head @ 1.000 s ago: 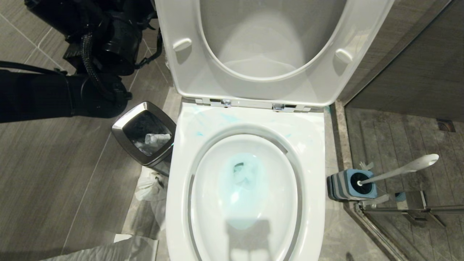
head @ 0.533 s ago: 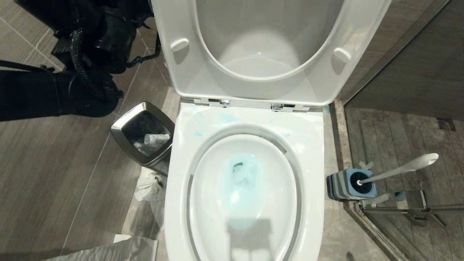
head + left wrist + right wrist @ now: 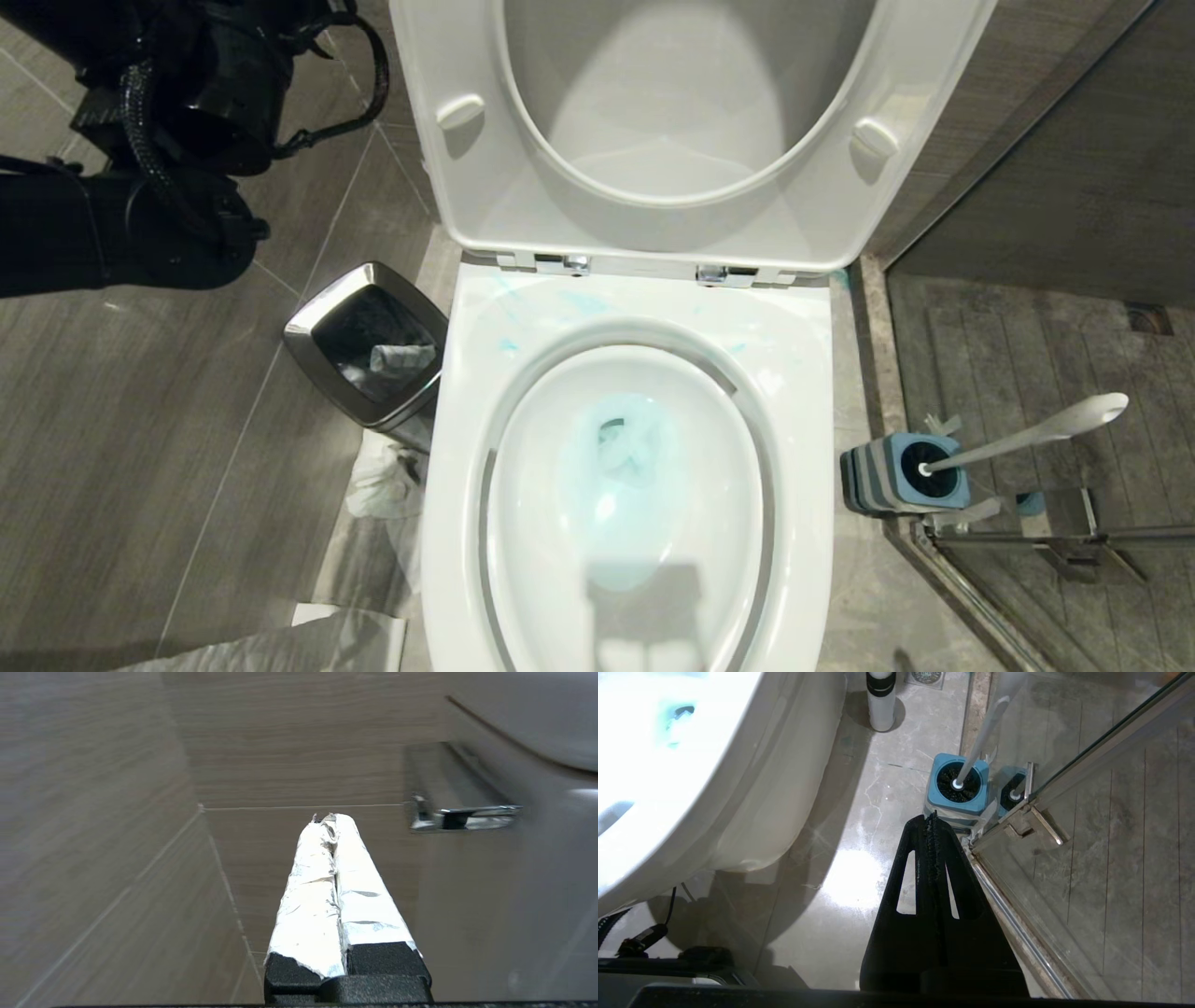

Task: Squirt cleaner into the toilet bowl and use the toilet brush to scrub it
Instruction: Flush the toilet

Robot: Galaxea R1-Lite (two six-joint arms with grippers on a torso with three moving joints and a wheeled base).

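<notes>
So the glossy white ceramic toilet bowl already has the turquoise-blue cleaner in it: one tinted patch down in the water plus a few thin smears on the back of the rim. Scrubbing looks like the step left to do.

The long white-grey plastic toilet brush sits in its square blue-and-grey striped holder, just ahead of the black right gripper, whose fingers are pressed together with nothing between them. The bowl is off to that gripper's side. The left gripper has foil-wrapped fingers, also pressed together and empty, pointing at the wood-look tiled wall with a chrome fitting off to one side (nowhere near the brush).

What could go wrong, in my view: the handle stands tilted in its holder, so a closed gripper coming in would probably shove it sideways or tip the light holder. It needs to spread first. The steel door bar right next to it is an easy wrong grab too.

Count: one bowl, one brush, one holder (the second blue square behind the glass looks like a reflection), one square steel bin with black liner, two grippers.
</notes>
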